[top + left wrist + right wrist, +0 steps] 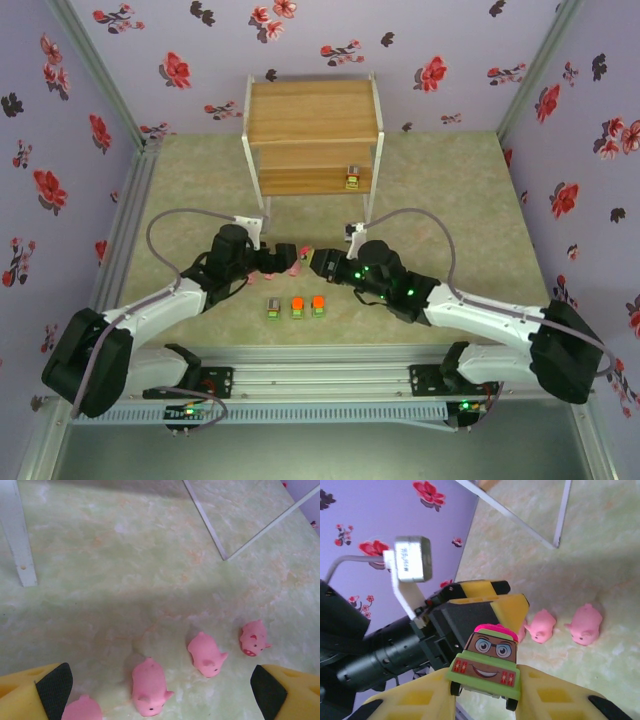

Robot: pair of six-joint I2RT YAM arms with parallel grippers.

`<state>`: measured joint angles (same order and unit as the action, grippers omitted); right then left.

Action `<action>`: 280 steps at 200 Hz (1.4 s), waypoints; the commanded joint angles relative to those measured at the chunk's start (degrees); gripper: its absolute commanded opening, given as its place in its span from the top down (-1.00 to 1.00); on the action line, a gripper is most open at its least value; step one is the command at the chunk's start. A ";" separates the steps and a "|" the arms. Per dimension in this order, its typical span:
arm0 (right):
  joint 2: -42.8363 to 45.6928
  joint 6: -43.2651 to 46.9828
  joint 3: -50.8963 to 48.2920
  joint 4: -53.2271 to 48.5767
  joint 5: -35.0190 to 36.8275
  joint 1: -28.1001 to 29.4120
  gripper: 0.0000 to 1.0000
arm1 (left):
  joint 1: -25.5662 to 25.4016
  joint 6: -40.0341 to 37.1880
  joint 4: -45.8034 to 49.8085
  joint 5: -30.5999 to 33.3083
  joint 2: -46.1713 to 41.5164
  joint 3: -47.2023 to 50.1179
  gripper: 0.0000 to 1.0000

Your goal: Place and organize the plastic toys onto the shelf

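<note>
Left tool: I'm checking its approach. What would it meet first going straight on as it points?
Probably the pig midway between its open fingers, then the table; depth is unclear.

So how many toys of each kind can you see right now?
Pink pigs: 4
Toy cars: 5 (1 on the shelf, 3 in a row on the table, 1 in the right end effector)
Total: 9 in sight
</note>
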<state>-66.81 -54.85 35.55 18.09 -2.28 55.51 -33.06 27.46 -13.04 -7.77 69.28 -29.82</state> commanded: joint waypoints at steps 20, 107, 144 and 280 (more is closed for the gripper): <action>2.70 4.02 -0.43 -0.62 3.36 0.36 0.87 | 0.95 2.04 -4.08 -7.96 0.93 0.70 -0.94; 7.30 4.34 -5.16 3.82 2.31 -2.79 0.85 | 7.85 18.67 -32.70 -30.60 9.47 5.56 -0.73; 6.46 3.79 -6.43 6.71 1.28 -3.74 0.85 | 8.69 34.51 -59.64 -40.66 22.91 5.28 -0.64; 3.81 1.62 -9.59 16.22 -1.46 -6.54 0.85 | 3.99 37.92 -60.53 -45.05 20.21 2.63 -0.32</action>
<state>-62.70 -52.34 26.98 29.98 -2.17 49.84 -28.56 64.05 -70.72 -51.11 91.44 -25.87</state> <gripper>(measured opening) 0.078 0.663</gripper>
